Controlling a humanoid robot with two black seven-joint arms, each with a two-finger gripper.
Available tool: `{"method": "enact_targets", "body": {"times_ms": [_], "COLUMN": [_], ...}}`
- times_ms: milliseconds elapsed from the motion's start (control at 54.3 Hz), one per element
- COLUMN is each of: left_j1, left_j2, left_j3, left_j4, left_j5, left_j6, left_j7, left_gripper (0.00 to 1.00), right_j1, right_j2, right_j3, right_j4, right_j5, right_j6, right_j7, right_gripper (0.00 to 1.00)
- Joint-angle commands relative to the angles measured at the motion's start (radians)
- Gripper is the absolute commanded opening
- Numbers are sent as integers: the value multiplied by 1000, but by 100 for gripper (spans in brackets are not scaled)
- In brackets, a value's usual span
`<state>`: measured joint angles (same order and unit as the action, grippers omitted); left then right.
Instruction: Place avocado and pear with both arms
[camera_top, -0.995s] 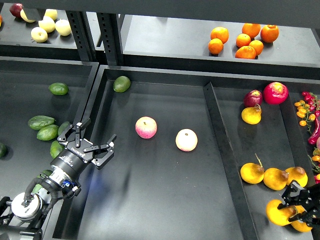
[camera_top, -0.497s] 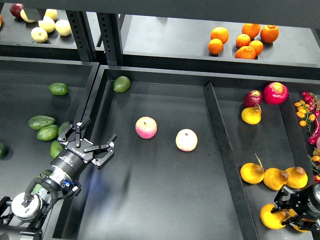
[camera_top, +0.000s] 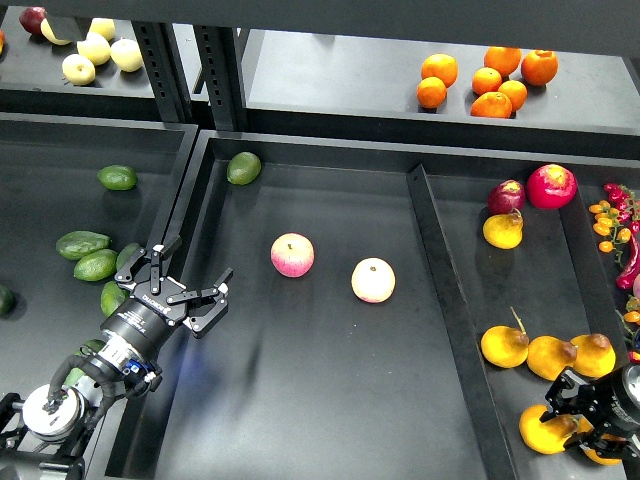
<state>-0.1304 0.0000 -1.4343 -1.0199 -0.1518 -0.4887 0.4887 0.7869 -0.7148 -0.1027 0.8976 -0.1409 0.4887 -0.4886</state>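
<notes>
The left gripper sits at lower left over the wall between the left bin and the middle tray, its 2 fingers spread wide and holding nothing. The avocado lies in the tray's upper left corner, well apart from it. 2 apples lie mid-tray. At the lower right edge the right gripper is on a yellow pear; its fingers seem to pinch it, though I cannot tell for sure. 3 more pears lie just above.
</notes>
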Motion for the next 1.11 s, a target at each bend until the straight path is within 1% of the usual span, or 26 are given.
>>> {"method": "enact_targets", "body": {"times_ms": [0,18,92,129,166,239,405,571,663,755,1087], "left_j1": [0,0,0,0,0,0,0,2,2,2,6], "left_j2": [0,0,0,0,0,0,0,0,0,0,0], "left_j3": [2,2,2,2,0,0,2,2,5,5,8], "left_j4": [0,0,0,0,0,-2,-2,-5,-5,-5,-6], "left_j5": [0,0,0,0,0,0,0,0,0,0,-2], "left_j6": [0,0,0,0,0,0,0,0,0,0,0], "left_j7": [0,0,0,0,0,0,0,0,0,0,0], "left_gripper": [99,99,99,99,99,99,99,99,99,99,99], "right_j1": [0,0,3,6,11,18,57,124,146,135,34], "right_j2": [0,0,-3,-6,-14,-23,-110,-146,-156,-166,-143], "right_j3": [0,0,0,0,0,0,-2,3,50,167,534], "right_j4": [0,0,10,15,23,35,110,176,196,199,198], "right_j5": [-5,-5,-3,-2,3,10,81,237,322,411,609], "right_j6": [0,0,0,0,0,0,0,0,0,0,0], "right_j7": [0,0,0,0,0,0,0,0,0,0,0], "right_gripper": [64,66,86,93,96,99,99,99,99,99,99]}}
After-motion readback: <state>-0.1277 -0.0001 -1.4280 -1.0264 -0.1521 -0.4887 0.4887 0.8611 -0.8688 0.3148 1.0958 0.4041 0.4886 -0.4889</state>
